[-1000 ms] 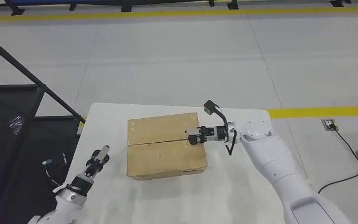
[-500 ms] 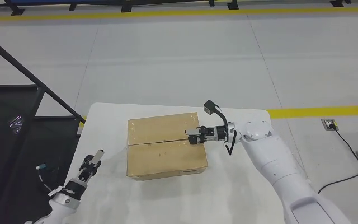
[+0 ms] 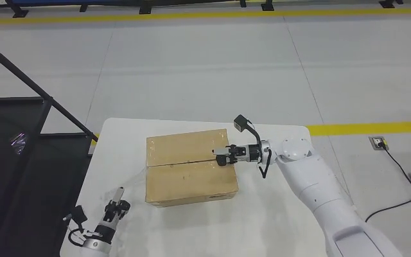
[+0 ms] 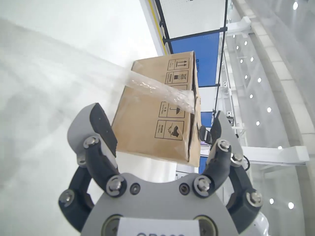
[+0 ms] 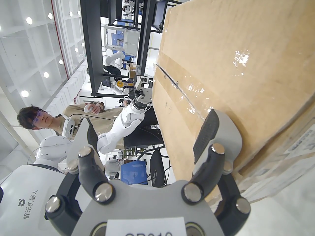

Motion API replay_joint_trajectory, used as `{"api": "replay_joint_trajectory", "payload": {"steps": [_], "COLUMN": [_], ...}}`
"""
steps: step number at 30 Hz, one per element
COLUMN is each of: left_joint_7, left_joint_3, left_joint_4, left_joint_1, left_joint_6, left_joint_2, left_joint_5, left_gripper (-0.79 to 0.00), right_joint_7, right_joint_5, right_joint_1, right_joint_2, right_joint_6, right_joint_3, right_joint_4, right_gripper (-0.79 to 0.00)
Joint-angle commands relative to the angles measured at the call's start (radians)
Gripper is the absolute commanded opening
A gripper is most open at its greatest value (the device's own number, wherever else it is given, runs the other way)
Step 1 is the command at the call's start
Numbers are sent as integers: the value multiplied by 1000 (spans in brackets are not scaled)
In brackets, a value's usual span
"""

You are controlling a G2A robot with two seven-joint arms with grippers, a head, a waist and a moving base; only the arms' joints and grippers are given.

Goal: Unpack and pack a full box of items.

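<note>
A closed brown cardboard box [image 3: 191, 166] stands in the middle of the white table. A strip of clear tape [image 4: 157, 90] runs loose from the box's top seam out over the table. My left gripper [image 3: 115, 209] [image 4: 160, 124] is open near the table's front left, pointing at the box's end face [image 4: 150, 128], with nothing between its fingers. My right gripper [image 3: 221, 156] [image 5: 147, 133] is open at the box's right end by the seam [image 5: 177, 84]. One of its fingers [image 5: 211, 133] lies over the box top [image 5: 233, 62], and the other is held above it.
Bare table [image 3: 270, 218] stretches in front of the box and to its right. A black metal frame [image 3: 38, 109] stands off the table's left side. The floor around is open, with a yellow line [image 3: 359, 128].
My left gripper has come down toward the table. The box and my right gripper have stayed put.
</note>
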Motion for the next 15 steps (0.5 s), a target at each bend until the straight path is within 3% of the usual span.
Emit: {"api": "replay_joint_trajectory", "payload": {"steps": [1,9,15], "left_joint_7": [27,44,0], "left_joint_3": [27,78,109], "left_joint_4": [31,206,341], "left_joint_1": [-42,-225,-342], "left_joint_6": [25,99,80], "left_joint_2": [-9,-37,-53], "left_joint_5": [-52,-276,-350], "left_gripper": [0,0,0], "right_joint_7": [0,0,0], "right_joint_5": [0,0,0], "right_joint_1": [0,0,0], "right_joint_2": [0,0,0], "right_joint_6": [0,0,0], "right_joint_3": [0,0,0], "right_joint_4": [0,0,0], "right_gripper": [0,0,0]}}
